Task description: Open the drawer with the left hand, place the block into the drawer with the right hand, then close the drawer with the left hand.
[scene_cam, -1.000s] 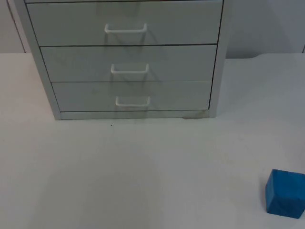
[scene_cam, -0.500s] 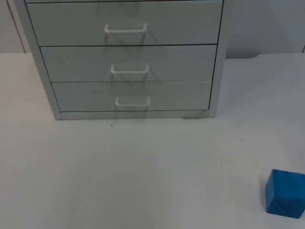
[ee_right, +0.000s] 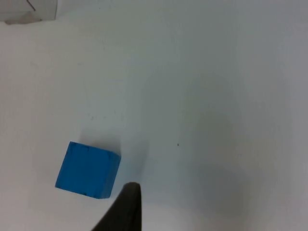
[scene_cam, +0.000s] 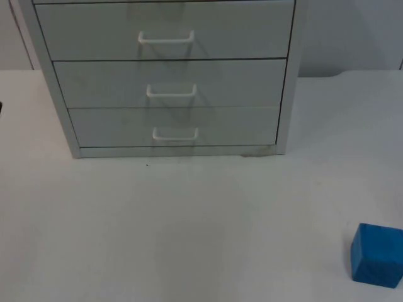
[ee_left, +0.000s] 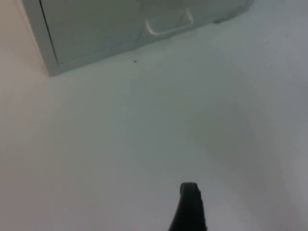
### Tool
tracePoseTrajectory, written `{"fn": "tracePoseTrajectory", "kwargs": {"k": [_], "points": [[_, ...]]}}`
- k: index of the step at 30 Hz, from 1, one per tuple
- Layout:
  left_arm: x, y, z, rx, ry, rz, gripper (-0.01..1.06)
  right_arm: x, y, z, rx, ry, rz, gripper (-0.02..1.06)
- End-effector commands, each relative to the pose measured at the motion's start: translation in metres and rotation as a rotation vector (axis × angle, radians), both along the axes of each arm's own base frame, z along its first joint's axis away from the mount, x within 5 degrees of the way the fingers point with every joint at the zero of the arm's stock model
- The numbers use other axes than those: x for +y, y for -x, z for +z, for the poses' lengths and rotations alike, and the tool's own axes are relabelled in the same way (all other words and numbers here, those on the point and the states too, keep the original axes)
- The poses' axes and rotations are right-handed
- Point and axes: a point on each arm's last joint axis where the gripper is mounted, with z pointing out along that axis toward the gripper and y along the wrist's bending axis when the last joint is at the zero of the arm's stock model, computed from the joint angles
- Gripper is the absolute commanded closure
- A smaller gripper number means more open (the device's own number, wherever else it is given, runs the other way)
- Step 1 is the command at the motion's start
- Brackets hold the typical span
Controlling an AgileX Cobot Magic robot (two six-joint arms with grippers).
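A: How far along is the job?

B: By my reading, nothing is done yet. The drawer cabinet (scene_cam: 167, 75) stands at the far edge of the table (scene_cam: 189, 226), against the grey partition wall (scene_cam: 352, 31), and all three drawer fronts sit flush. The blue block (scene_cam: 376, 255) rests on the table near its front right corner, well apart from the cabinet. Opening a drawer, placing the block and closing are all still ahead.

A: Where are the end effectors?

B: The left end effector (ee_left: 190, 207) hangs above bare table in front of the cabinet, looking toward the bottom drawer's handle (ee_left: 166, 26) and not touching it. The right end effector (ee_right: 126, 207) hovers high above the table near the block (ee_right: 87, 169), apart from it. I'd judge the right arm is waiting.

A: Spread or pressed together?

B: I cannot tell for either; one black fingertip of each is all I can see, so the gap between the fingers is hidden.

A: Anything else hard to make out?

B: The cabinet's top is cut off, so I can't say whether more drawers sit above. Which drawer is meant is also unclear.
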Motion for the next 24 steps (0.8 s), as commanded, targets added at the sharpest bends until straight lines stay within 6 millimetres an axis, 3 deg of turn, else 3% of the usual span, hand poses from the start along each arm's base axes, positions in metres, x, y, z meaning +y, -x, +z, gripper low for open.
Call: {"fn": "tracePoseTrajectory", "kwargs": {"k": [1,6,12,15,21,24], "points": [[-0.008,-0.015,0.007,-0.021,-0.006,-0.062,0.42,-0.001,-0.001,0.003,-0.018,0.001,-0.001,-0.01],[-0.023,-0.03,0.01,-0.053,-0.054,-0.144,0.42,-0.001,-0.001,0.003,-0.019,0.001,-0.001,-0.01],[-0.056,-0.045,0.005,-0.093,-0.143,-0.291,0.42,-0.001,-0.002,0.003,-0.03,0.006,-0.001,-0.01],[-0.079,-0.055,-0.013,-0.126,-0.286,-0.411,0.42,-0.001,-0.002,0.003,-0.03,0.008,-0.001,-0.01],[-0.103,-0.068,-0.043,-0.14,-0.466,-0.518,0.42,-0.001,-0.002,0.003,-0.03,0.008,-0.001,-0.01],[-0.119,-0.077,-0.068,-0.16,-0.611,-0.59,0.42,-0.001,-0.002,0.004,-0.036,0.008,-0.001,-0.01]]}}
